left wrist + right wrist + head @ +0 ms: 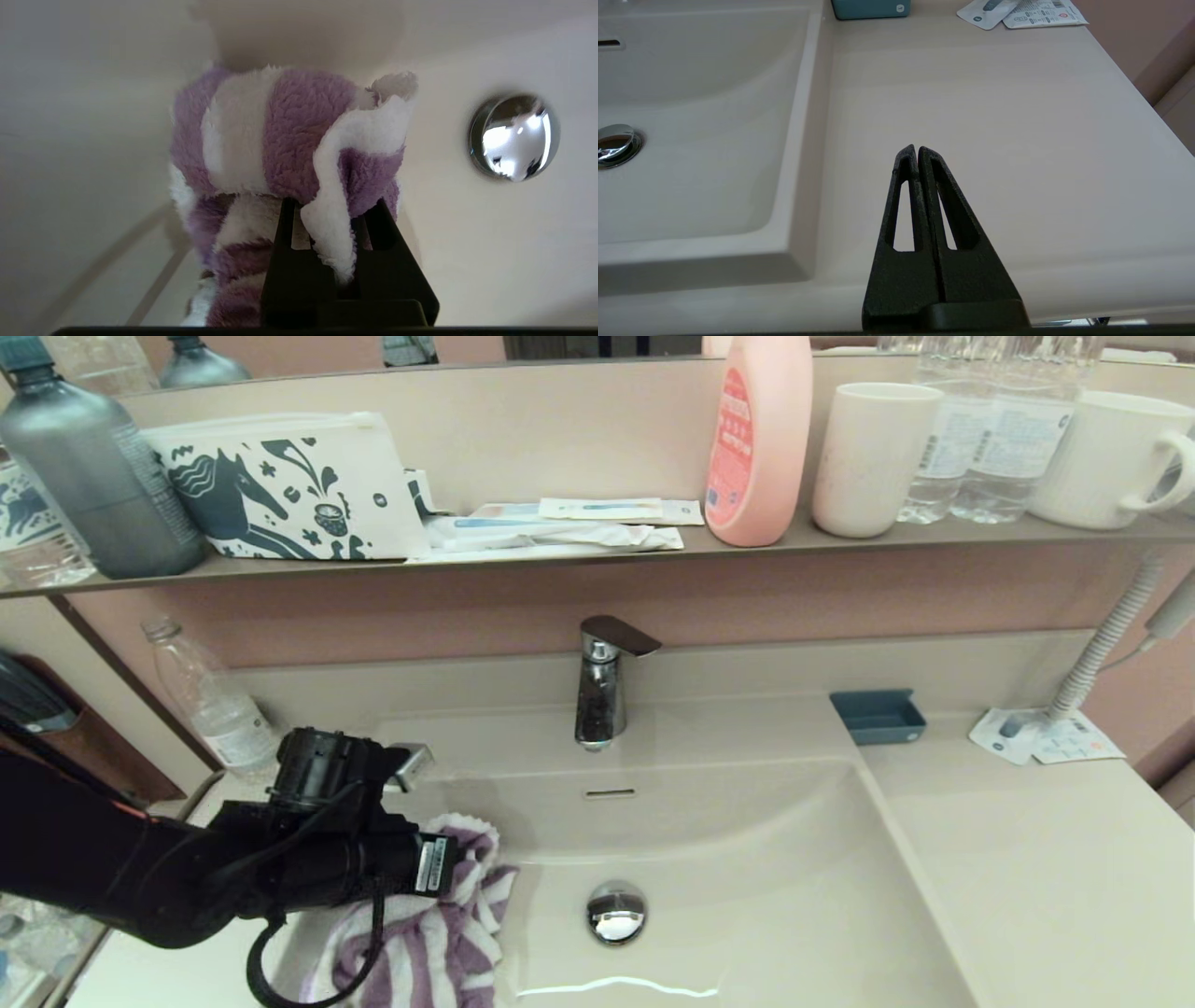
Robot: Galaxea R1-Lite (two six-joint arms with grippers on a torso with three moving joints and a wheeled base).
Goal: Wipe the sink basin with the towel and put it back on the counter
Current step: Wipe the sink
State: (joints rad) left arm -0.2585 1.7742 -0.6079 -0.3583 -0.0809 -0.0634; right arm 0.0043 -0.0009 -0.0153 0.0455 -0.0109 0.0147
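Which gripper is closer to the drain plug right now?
Left. The left gripper, clamped on the towel, is inside the sink basin beside the drain plug. The right gripper is parked over the counter, outside the basin.

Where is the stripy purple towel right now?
In the head view the towel is inside the sink basin on its left side, clamped in the left pincer, left of the chrome drain plug.

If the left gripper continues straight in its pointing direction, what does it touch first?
Probably the sink basin floor: the left gripper, shut on the towel, points at it, towel bunched ahead. Depth is unclear.
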